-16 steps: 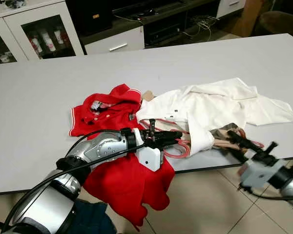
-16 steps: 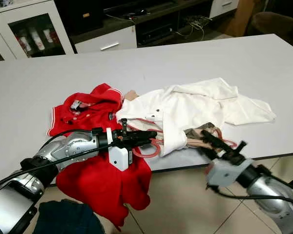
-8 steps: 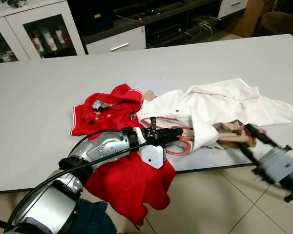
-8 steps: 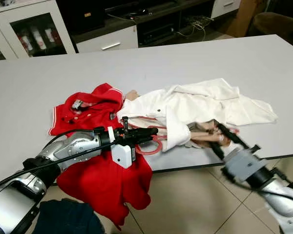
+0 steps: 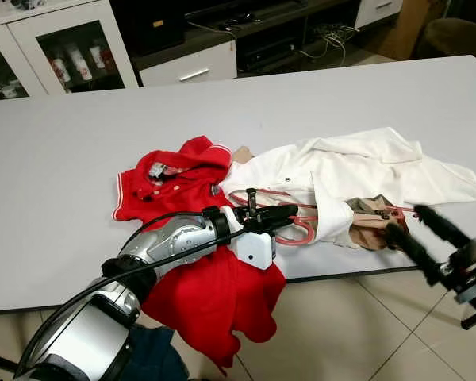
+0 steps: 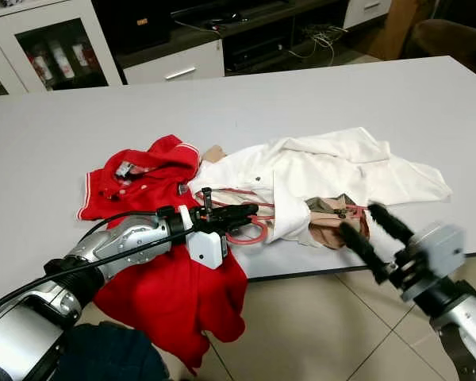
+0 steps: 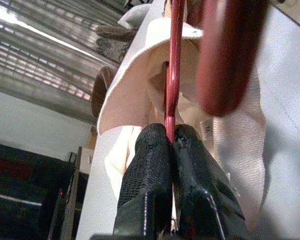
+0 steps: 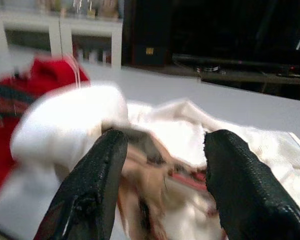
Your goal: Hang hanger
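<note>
The left gripper point(image 7: 171, 137) is pinched tight on the red hanger point(image 5: 289, 230), which lies on the table point(image 5: 63, 175) half under the white shirt point(image 5: 357, 171), right of the red shirt point(image 5: 174, 178); the right gripper point(image 5: 416, 230), fingers spread and empty, hovers off the near edge.

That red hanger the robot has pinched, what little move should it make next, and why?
Probably just holding the left hand nearly still. Its fingers are shut on the red hanger, whose far end lies under the white shirt. The right hand hovers open at the table edge near that shirt.
</note>
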{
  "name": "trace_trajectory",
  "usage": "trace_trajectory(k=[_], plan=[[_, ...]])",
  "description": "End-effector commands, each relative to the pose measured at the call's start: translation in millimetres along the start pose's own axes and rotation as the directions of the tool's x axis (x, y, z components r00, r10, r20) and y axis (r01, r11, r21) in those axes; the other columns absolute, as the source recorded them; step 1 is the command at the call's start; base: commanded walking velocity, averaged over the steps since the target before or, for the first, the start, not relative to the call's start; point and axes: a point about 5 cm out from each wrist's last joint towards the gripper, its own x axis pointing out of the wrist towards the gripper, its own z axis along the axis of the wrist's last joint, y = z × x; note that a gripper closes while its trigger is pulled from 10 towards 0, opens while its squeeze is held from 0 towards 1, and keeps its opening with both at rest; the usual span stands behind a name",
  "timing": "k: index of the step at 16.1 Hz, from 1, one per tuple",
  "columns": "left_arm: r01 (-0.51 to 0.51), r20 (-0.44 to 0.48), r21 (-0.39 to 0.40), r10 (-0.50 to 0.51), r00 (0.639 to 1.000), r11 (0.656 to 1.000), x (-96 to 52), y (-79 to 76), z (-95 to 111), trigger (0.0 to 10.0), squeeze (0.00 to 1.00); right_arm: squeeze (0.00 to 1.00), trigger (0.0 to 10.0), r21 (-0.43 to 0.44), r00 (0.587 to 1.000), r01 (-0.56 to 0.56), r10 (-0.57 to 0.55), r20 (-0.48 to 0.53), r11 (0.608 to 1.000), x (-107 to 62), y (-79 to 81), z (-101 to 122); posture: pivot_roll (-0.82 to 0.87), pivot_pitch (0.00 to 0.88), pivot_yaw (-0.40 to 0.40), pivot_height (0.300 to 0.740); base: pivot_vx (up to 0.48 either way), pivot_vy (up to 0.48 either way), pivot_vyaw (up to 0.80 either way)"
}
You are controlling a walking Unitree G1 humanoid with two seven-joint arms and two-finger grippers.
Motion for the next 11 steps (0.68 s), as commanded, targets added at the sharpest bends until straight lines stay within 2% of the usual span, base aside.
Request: trace_trajectory(k=[1, 2, 4, 6, 8, 9, 10, 11], plan=[[0.015, -0.019, 0.002, -0.015, 1.000, 1.000, -0.9, -3.6, -2, 0.0, 0.00, 0.00, 10.0, 0.064, 1.000, 0.002, -0.004, 0.029, 0.998, 0.7, -2.1, 6, -0.01, 0.097, 0.092, 0.740, 0.000, 0.000, 0.00], [0.015, -0.019, 0.002, -0.015, 1.000, 1.000, -0.9, -3.6, -2, 0.0, 0.00, 0.00, 10.0, 0.064, 1.000, 0.002, -0.004, 0.029, 0.998, 0.7, -2.1, 6, -0.01, 0.097, 0.092, 0.740, 0.000, 0.000, 0.00], [0.013, -0.018, -0.001, -0.013, 1.000, 1.000, 0.6, -4.9, -1, 0.0, 0.00, 0.00, 10.0, 0.220, 0.997, -0.018, 0.001, 0.079, 0.975, -3.0, -8.2, 18, -0.01, 0.099, 0.087, 0.740, 0.000, 0.000, 0.00], [0.014, -0.019, -0.002, -0.014, 1.000, 1.000, 0.2, -5.2, -2, 0.0, 0.00, 0.00, 10.0, 0.228, 0.994, -0.016, -0.010, 0.112, 0.973, 5.3, -9.4, 28, -0.01, 0.099, 0.085, 0.740, 0.000, 0.000, 0.00], [0.015, -0.020, -0.002, -0.015, 1.000, 1.000, 0.8, -5.7, -1, 0.0, 0.00, 0.01, 10.0, 0.213, 0.994, 0.017, -0.040, 0.105, 0.977, 14.3, -13.2, 29, -0.01, 0.096, 0.083, 0.740, 0.000, 0.000, 0.00], [0.014, -0.020, -0.003, -0.014, 1.000, 1.000, 1.6, -5.9, -1, 0.0, 0.00, 0.92, 10.0, 0.218, 0.993, 0.045, -0.068, 0.098, 0.975, 20.2, -16.7, 28, -0.01, 0.095, 0.080, 0.740, 0.000, 0.000, 0.00], [0.013, -0.020, -0.003, -0.013, 1.000, 1.000, 2.1, -5.8, -1, 0.0, 0.00, 1.00, 10.0, 0.229, 0.996, 0.017, -0.036, 0.083, 0.973, 28.0, -10.3, 26, -0.01, 0.094, 0.079, 0.740, 0.000, 0.000, 0.00], [0.012, -0.021, -0.003, -0.012, 1.000, 1.000, 2.4, -5.7, -1, 0.0, 0.00, 1.00, 10.0, 0.223, 0.998, -0.023, 0.009, 0.064, 0.975, 34.7, -1.3, 24, -0.01, 0.093, 0.079, 0.740, 0.000, 0.000, 0.00]])
